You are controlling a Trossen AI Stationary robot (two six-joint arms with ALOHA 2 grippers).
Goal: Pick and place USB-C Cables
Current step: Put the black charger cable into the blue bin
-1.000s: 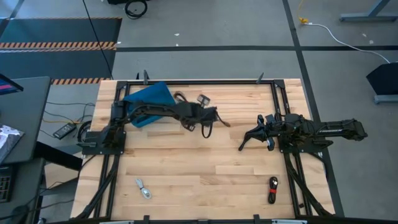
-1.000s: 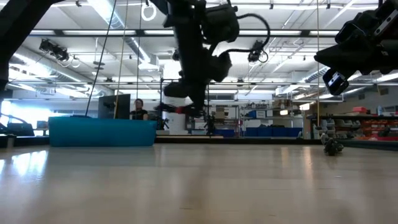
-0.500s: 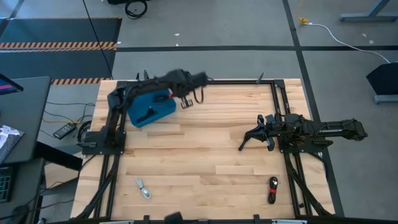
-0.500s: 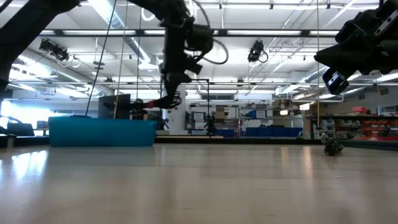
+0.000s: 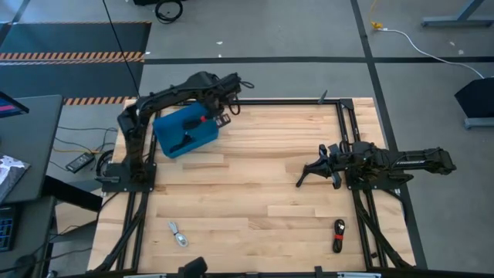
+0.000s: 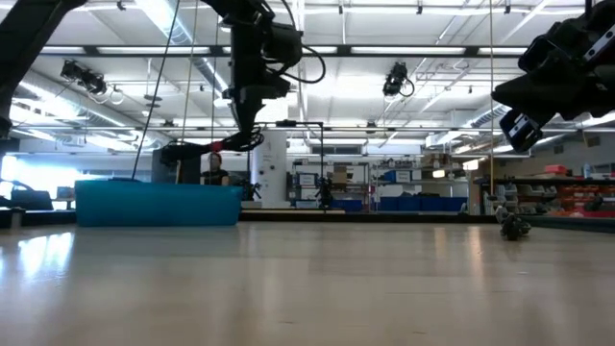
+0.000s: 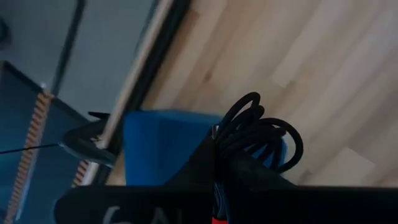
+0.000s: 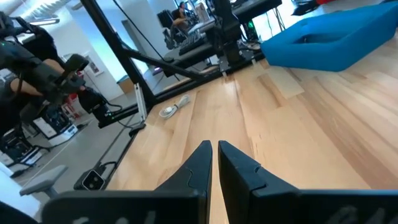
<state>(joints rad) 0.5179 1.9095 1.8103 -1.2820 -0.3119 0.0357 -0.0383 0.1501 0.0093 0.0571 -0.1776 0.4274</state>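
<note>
The left pincer (image 5: 225, 110), clenched on a black coiled USB-C cable (image 7: 261, 132), has swung from mid-surface to above the blue bin (image 5: 185, 133) (release seems next), while the right pincer (image 5: 303, 174) waits closed.

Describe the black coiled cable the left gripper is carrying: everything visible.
The black coiled cable is thin and glossy, wound in several loose loops. It is pinched in the left gripper, its loops sticking out past the fingertips. It hangs in the air above the blue bin at the table's far left, touching nothing but the gripper. Its connectors are not visible.
</note>
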